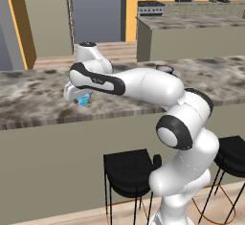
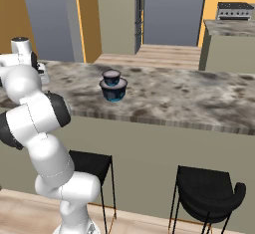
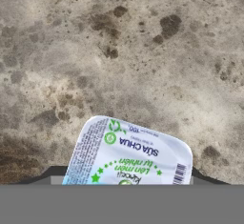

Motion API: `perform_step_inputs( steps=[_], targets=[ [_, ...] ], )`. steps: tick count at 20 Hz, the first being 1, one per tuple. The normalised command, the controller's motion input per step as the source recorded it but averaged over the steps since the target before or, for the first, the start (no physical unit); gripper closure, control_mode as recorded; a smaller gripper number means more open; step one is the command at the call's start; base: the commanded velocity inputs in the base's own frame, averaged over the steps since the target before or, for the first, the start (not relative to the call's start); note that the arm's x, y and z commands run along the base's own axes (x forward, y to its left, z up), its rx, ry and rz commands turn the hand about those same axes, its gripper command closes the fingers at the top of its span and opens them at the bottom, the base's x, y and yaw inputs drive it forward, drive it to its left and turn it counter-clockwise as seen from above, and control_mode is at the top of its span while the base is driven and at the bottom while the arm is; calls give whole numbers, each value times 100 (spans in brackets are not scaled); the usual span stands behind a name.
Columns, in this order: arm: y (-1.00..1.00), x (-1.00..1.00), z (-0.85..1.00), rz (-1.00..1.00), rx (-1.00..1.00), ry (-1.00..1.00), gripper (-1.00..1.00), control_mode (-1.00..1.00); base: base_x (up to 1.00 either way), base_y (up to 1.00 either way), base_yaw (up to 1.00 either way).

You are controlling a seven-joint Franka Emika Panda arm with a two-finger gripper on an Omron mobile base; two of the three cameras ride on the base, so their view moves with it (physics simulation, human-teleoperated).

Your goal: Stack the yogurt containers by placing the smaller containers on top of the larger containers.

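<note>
The tiny light-blue yogurt cup (image 1: 85,101) sits between the fingers of my gripper (image 1: 82,98), which is shut on it over the left part of the marble counter (image 1: 38,99). In the hand view its pale printed lid (image 3: 128,156) lies close to the camera, with mottled counter beyond it. The round dark-blue yogurt cup (image 2: 114,91) stands further right on the counter, well away from the gripper. A second, smaller dark round cup (image 2: 111,76) shows just above it; I cannot tell whether it rests on it or stands behind. In the left base view, the dark cup's rim (image 1: 165,69) peeks over my arm.
Black bar stools (image 1: 129,171) (image 2: 206,190) stand below the counter's near edge. Beyond the counter lies a wooden floor, with a second counter (image 1: 191,25) carrying appliances at the back right. Bare marble surrounds the dark cups.
</note>
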Motion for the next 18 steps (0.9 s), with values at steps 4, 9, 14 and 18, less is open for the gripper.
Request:
perform_step_inputs(
  steps=[4,9,14,18],
  targets=[
    [0,0,1,0,0,0,100,-100,0,0,0],
    [-2,2,32,0,1,0,100,-100,0,0,0],
    [0,10,41,0,0,0,100,-100,0,0,0],
    [0,4,34,0,0,0,100,-100,0,0,0]
  ],
)
